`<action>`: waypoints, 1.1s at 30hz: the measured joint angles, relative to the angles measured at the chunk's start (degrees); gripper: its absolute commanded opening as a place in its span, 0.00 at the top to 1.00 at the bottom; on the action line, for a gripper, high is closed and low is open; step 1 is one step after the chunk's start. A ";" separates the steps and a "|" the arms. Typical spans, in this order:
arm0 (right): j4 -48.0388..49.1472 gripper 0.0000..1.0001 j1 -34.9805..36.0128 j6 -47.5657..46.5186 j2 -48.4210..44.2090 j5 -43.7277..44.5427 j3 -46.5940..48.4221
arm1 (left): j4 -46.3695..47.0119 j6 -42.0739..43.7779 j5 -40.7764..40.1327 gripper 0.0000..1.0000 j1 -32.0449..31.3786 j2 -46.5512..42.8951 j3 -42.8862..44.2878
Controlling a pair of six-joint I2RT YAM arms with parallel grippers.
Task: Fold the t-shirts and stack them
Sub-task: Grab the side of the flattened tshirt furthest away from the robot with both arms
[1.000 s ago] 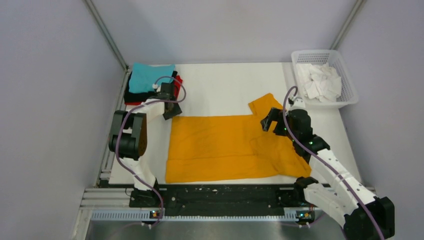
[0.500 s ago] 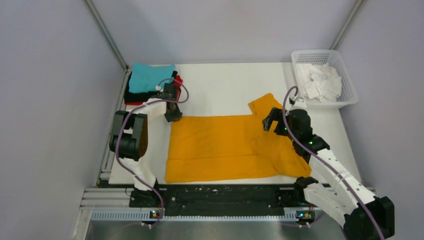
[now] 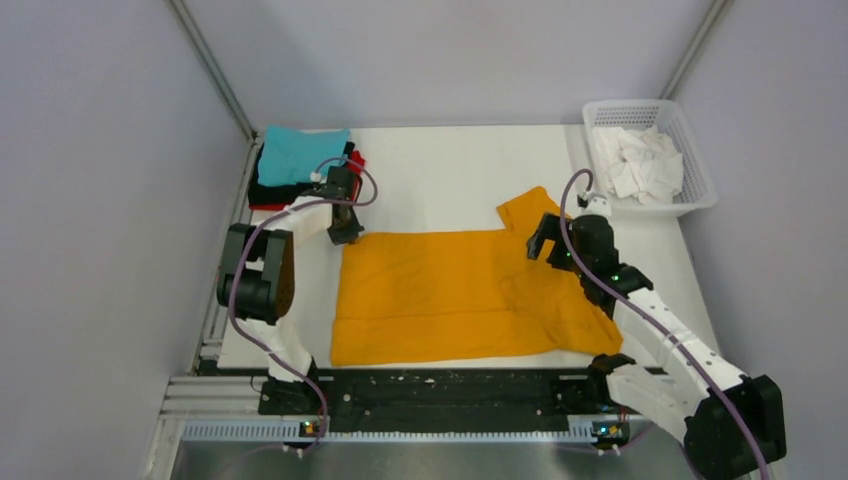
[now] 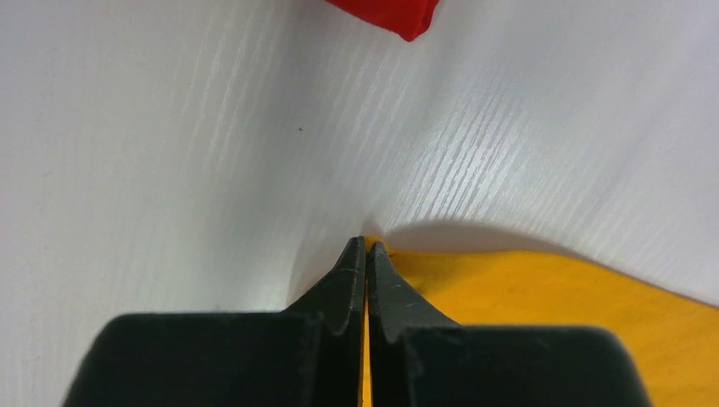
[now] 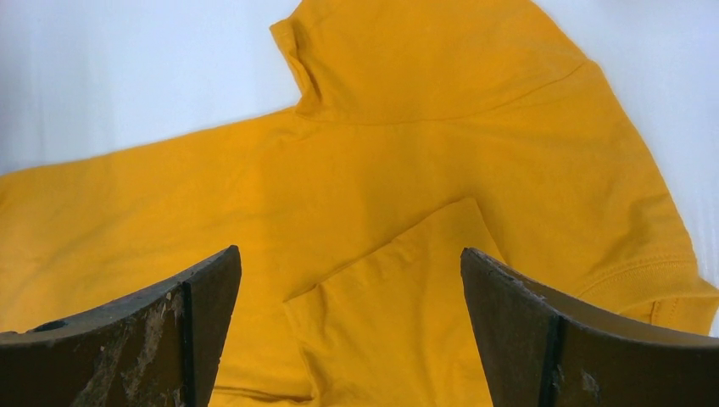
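Note:
A large mustard-orange t-shirt [image 3: 450, 290] lies spread on the white table, one sleeve folded over its right part. My left gripper [image 3: 345, 232] is shut on the shirt's far left corner [image 4: 377, 251]; orange cloth shows between its jaws. My right gripper [image 3: 540, 240] is open and hovers above the shirt's right side, near the folded sleeve [image 5: 407, 314]. A stack of folded shirts sits at the far left: teal [image 3: 300, 155] on top, black [image 3: 262, 192] and red [image 3: 357, 160] beneath. A red corner [image 4: 386, 13] shows in the left wrist view.
A white basket [image 3: 692, 170] with crumpled white cloth [image 3: 638, 165] stands at the far right corner. Grey walls enclose the table on the left, back and right. A black rail [image 3: 440, 390] runs along the near edge.
My left gripper moved slightly to the shirt's far left corner and closed on it. My right gripper barely moved above the sleeve.

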 measured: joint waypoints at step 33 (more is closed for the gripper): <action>-9.62 0.37 -5.27 -2.95 74.14 12.02 64.15 | 0.48 -2.60 -1.77 1.00 -0.15 -6.86 -2.34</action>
